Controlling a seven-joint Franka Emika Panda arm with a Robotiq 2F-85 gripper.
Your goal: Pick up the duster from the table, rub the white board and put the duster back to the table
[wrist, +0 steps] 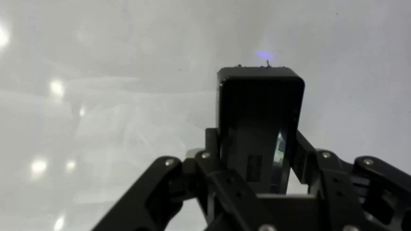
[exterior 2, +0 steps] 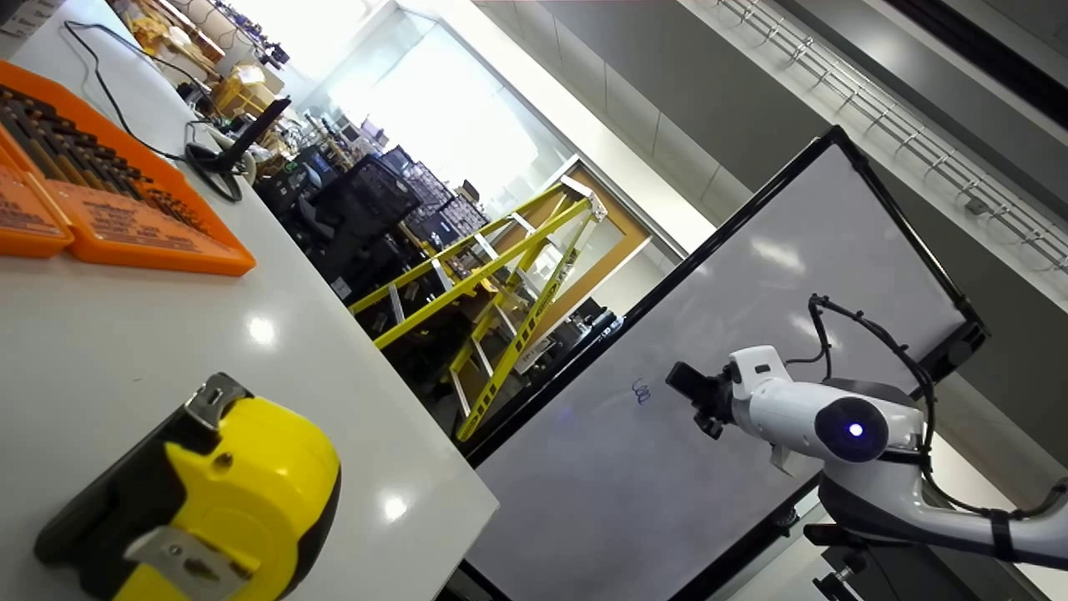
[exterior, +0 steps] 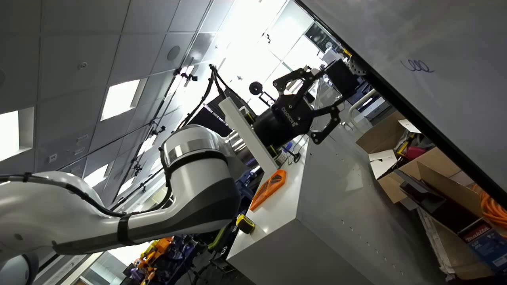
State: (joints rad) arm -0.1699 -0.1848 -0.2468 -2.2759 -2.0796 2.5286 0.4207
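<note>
The duster is a black block (exterior: 341, 77), also seen in an exterior view (exterior 2: 686, 380) and in the wrist view (wrist: 260, 106). My gripper (exterior: 340, 84) is shut on its sides; the wrist view shows both fingers (wrist: 256, 146) against it. The white board (exterior: 455, 87) is a large pale panel with a black frame, tilted in the picture; it also shows in an exterior view (exterior 2: 584, 467) and fills the wrist view (wrist: 96, 128). A blue scribble (exterior: 417, 66) is on it, also visible in an exterior view (exterior 2: 641, 391). I cannot tell whether the duster touches the board.
The white table (exterior: 285, 202) carries an orange drill-bit case (exterior: 269, 189) and a yellow tape measure (exterior: 245, 224); both also show close up in an exterior view (exterior 2: 142, 184). Cardboard boxes (exterior: 420, 174) stand below the board's edge. A yellow ladder (exterior 2: 501, 309) stands behind.
</note>
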